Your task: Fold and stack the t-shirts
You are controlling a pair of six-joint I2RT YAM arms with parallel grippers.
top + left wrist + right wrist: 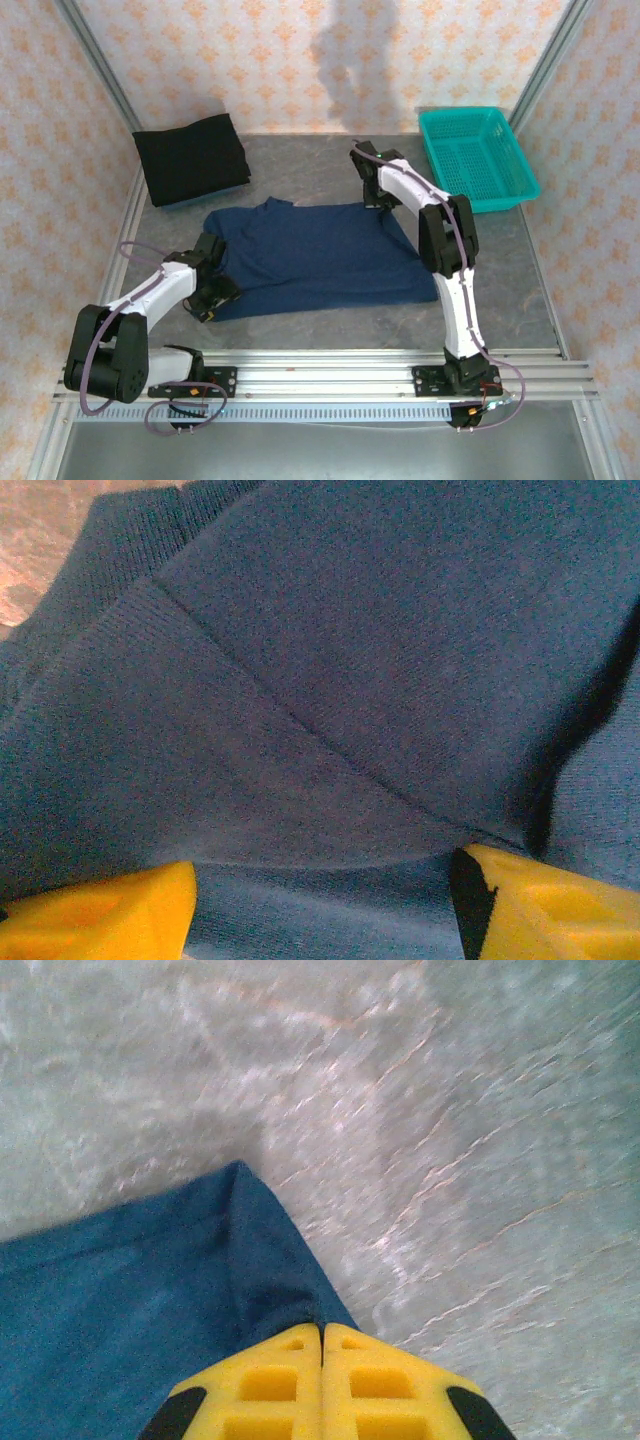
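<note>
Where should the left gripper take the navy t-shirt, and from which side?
Likely its left edge, from the left: the navy t-shirt lies flat, so only edges offer a lip, the left gripper is open there, and the right gripper holds the far-right corner.

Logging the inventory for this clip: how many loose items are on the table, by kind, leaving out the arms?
T-shirts: 2 (navy t-shirt spread flat, black t-shirt folded at the far left)
Baskets: 1 (teal basket at the far right)
Total: 3
</note>
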